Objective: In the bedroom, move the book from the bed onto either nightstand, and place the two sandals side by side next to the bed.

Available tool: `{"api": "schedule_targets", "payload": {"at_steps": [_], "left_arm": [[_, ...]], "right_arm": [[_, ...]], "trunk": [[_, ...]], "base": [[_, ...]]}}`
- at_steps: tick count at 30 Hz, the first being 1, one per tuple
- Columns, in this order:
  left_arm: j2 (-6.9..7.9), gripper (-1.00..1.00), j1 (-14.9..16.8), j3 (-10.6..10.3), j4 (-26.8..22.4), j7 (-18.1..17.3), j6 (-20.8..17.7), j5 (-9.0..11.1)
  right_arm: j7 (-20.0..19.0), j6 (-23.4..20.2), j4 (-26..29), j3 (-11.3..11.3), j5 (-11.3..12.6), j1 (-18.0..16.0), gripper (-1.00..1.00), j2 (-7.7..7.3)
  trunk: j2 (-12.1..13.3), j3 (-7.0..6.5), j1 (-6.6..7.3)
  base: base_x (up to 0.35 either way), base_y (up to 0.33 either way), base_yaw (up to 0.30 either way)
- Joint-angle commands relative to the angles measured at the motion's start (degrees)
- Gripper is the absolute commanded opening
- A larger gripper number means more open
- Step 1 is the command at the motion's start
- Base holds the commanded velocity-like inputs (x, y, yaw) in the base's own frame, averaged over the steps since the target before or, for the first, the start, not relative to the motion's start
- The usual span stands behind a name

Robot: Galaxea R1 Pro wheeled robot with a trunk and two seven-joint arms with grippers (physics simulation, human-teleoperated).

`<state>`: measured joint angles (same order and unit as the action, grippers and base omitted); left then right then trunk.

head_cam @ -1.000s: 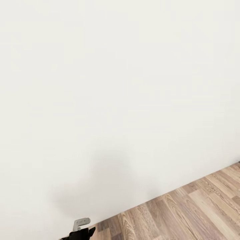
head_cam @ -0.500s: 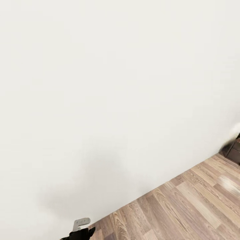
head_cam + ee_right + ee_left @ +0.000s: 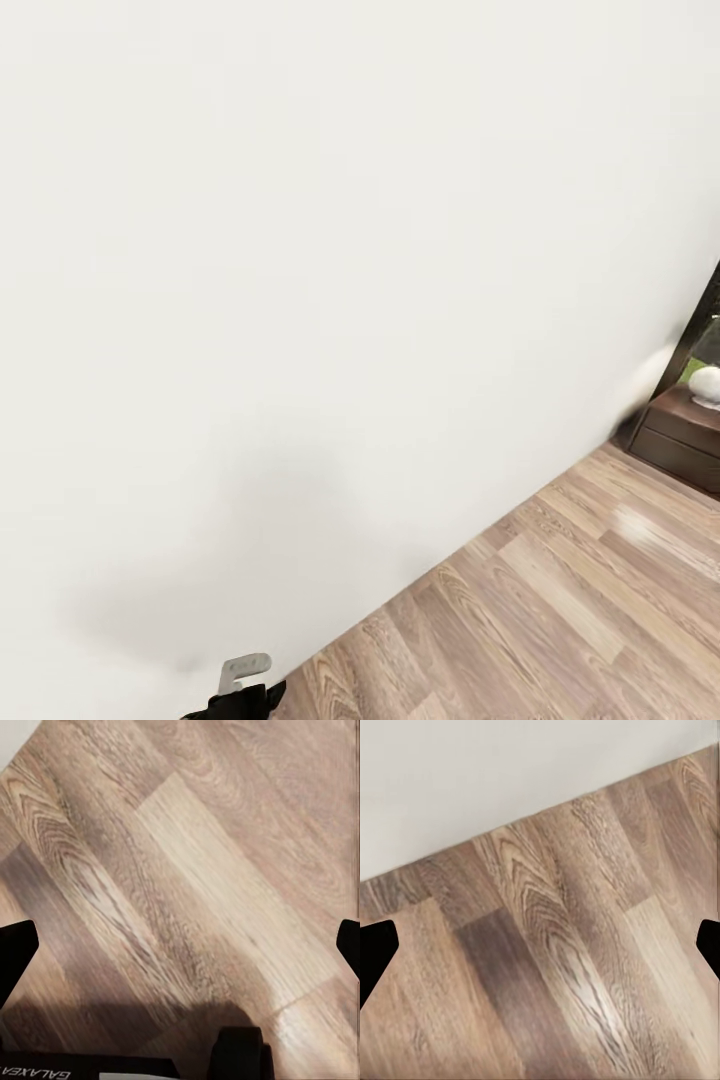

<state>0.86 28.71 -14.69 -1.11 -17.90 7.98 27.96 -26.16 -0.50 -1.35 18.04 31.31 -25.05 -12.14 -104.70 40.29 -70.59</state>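
White bedroom wall (image 3: 300,250) is facing you above wood-plank floor (image 3: 560,610). You're pointing both wrists down at the planks, left gripper (image 3: 540,945) and right gripper (image 3: 180,952) spread wide, holding nothing. A dark nightstand (image 3: 685,440) is sitting at far right.

White lamp (image 3: 706,384) on dark dresser (image 3: 682,436), far right.

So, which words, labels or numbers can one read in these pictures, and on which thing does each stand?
"GALAXEA", seen upside down, white letters on the robot's black part at the edge of the right wrist view.
No other text can be read: the wall, the floor and the dark cabinet carry none.
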Motion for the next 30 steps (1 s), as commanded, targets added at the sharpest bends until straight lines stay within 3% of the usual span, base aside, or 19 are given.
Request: {"api": "schedule_targets", "payload": {"at_steps": [1,30], "left_arm": [[0.02,1.00,0.03,-0.49,0.06,-0.21,0.20,0.52],[-0.07,1.00,0.03,-0.51,0.06,-0.21,0.20,0.52]], "right_arm": [[-0.30,-0.05,-0.14,0.42,0.60,-0.08,1.00,0.01],[-0.30,-0.05,-0.15,0.42,0.60,-0.08,1.00,0.01]], "trunk": [[-0.03,0.08,0.01],[-0.03,0.82,0.01]], "base": [[0.005,0.000,-0.235],[0.000,0.000,-0.235]]}}
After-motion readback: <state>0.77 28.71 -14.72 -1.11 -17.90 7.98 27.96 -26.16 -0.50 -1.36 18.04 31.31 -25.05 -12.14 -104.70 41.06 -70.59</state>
